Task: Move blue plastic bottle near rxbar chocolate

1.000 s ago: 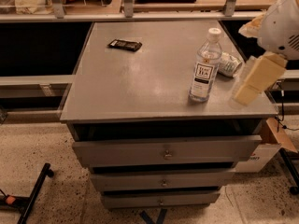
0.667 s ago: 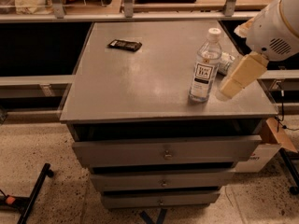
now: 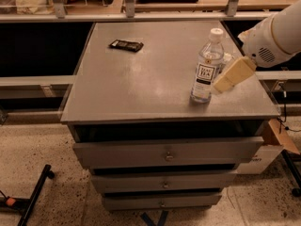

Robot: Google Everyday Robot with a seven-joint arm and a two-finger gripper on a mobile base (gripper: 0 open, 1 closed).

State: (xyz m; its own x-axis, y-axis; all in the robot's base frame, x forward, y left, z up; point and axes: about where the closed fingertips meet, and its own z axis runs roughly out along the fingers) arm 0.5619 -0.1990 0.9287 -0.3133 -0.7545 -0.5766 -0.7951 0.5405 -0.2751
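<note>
Hovering with the blue plastic bottle point(image 3: 206, 69) just to its left and the rxbar chocolate point(image 3: 126, 45) well beyond, the tool point(image 3: 233, 74), open or closed I cannot tell, could clip the upright bottle high and topple it across the tabletop point(image 3: 141, 86).

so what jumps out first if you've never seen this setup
The tall blue plastic bottle stands upright near the front right of the grey cabinet top, with the cream claw hovering close beside it on the picture's right. The dark rxbar chocolate lies flat far off at the back left.
</note>
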